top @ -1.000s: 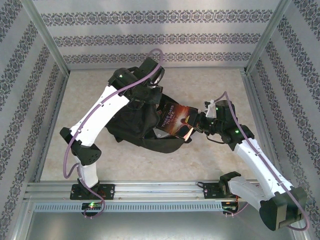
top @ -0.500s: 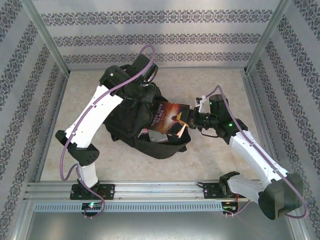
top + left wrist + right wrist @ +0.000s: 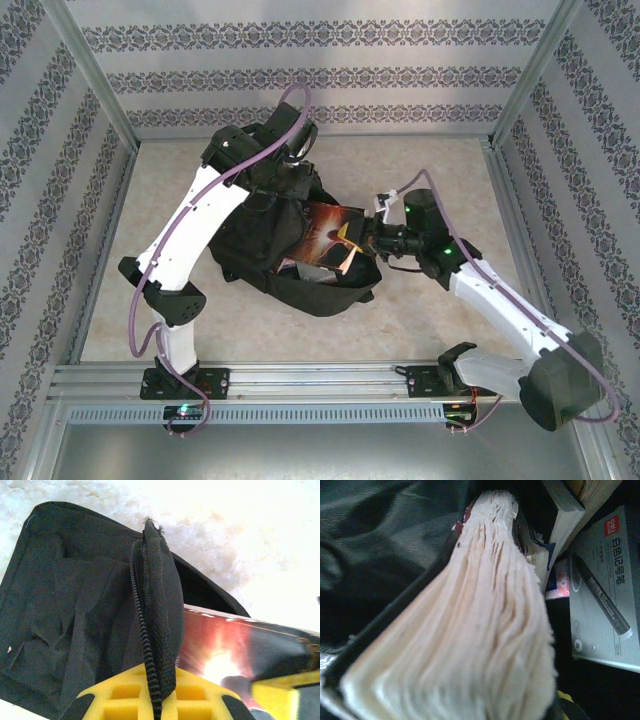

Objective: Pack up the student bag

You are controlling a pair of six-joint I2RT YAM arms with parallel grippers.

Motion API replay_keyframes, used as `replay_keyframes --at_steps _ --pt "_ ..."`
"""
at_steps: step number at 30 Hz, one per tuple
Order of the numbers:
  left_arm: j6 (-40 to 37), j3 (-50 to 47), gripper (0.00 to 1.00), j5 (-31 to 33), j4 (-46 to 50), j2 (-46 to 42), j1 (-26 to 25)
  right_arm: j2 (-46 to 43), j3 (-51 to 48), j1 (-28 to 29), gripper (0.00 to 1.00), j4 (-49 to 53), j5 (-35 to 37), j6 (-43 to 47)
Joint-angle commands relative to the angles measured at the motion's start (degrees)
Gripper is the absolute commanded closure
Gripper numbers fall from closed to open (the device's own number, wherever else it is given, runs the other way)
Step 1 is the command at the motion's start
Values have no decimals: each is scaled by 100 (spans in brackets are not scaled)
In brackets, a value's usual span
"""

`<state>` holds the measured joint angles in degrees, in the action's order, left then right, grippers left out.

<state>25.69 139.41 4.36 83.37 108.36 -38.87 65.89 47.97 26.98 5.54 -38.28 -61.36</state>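
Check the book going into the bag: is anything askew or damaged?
The book sits tilted in the mouth of the student bag, half out, and its pages look fanned and wavy rather than flat, so it may be catching. Nothing looks spilled or torn.

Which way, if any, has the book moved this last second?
Yes: the book has shifted left, away from the right frame rail, into the student bag.

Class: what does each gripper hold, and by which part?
The left gripper pinches the student bag by its zip edge; the right gripper grips the book by its page edge.
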Motion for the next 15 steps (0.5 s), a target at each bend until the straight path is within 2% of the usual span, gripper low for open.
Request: replay_keyframes --at_steps 1,6,10,15 --pt "19 509 100 -19 -235 -43 63 159 -120 185 100 -743 766 115" --pt "130 658 100 -259 -197 10 64 457 -515 317 100 -1378 1500 163" --pt "234 657 100 -447 -242 17 64 1025 -356 530 100 -2076 1301 222" --pt "431 613 100 -696 -362 94 62 1808 186 1038 100 -2285 1434 297"
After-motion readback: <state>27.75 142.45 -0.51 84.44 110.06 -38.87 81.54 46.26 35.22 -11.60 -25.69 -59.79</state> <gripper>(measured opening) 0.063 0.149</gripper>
